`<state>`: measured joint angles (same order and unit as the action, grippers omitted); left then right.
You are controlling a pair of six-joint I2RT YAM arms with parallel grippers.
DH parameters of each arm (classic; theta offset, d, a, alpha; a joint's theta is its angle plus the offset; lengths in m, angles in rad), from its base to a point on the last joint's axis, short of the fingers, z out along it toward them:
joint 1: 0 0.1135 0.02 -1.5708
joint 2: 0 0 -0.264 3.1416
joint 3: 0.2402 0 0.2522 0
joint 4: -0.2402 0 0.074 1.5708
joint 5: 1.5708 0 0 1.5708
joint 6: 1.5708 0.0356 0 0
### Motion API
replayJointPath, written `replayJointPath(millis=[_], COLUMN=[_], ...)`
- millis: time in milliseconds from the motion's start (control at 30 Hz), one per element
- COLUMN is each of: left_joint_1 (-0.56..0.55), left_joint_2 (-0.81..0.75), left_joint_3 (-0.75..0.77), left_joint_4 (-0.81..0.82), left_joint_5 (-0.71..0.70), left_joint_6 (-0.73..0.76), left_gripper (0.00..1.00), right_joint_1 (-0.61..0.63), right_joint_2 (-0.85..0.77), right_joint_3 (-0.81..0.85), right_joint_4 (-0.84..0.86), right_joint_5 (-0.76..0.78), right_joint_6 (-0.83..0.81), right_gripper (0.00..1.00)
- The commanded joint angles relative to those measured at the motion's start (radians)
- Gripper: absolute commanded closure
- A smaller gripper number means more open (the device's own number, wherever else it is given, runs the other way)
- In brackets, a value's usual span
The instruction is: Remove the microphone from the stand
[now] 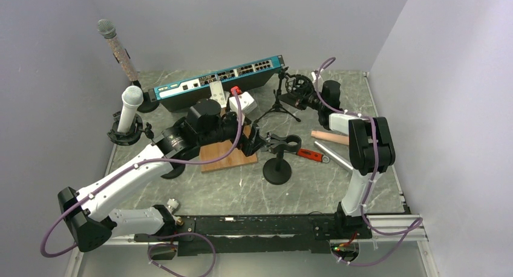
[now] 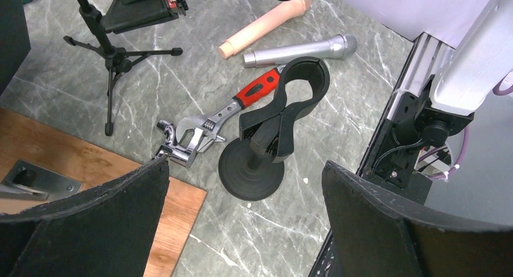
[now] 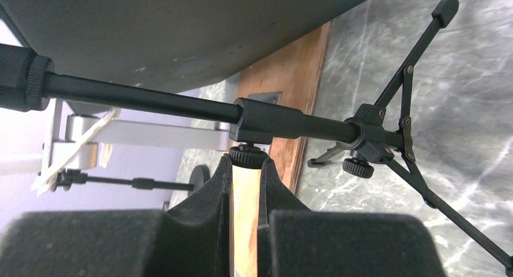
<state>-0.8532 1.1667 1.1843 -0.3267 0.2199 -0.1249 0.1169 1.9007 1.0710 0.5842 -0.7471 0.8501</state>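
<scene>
So the grey marble surface is pretty cluttered. Biggest thing on it is the blue-faced network switch along the back, then a wooden board in the middle.

The left arm reaches over that board, and its left claw is spread wide, holding nothing. It hangs right above the black clip stand, a round base with a spring clamp on top.

At the back there's a tripod stand. The right claw is pinched together, with its tips right up against a little knob under the tripod's pole. I honestly can't tell if it's actually gripping the knob or just touching it.

Mic-wise, the silver microphone is lying flat on the surface beyond the clip stand. It isn't in the clamp, and it's just beside a beige rod. Over on the left, a white microphone sits upright in a ring holder, and a sparkly microphone leans in its stand by the wall.

A red-handled wrench lies next to the clip stand's base.
</scene>
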Motion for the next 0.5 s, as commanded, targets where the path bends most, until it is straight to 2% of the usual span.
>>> replayJointPath(millis=[0,367,467], left_joint_1=[0.006,0.005,0.007], left_joint_2=[-0.008,0.003,0.003], left_joint_3=[0.023,0.017,0.008], left_joint_4=[0.020,0.011,0.017], left_joint_5=[-0.010,-0.093,-0.113], left_joint_6=[0.009,0.053,0.061], left_gripper=[0.01,0.01,0.01], right_joint_1=[0.059,0.103,0.120], right_joint_2=[0.067,0.110,0.116], right_joint_3=[-0.067,-0.061,-0.055], right_joint_4=[-0.093,0.021,0.042], right_joint_5=[-0.129,-0.225,-0.232], right_joint_6=[-0.035,0.022,0.041], right_gripper=[1.00,1.00,0.94])
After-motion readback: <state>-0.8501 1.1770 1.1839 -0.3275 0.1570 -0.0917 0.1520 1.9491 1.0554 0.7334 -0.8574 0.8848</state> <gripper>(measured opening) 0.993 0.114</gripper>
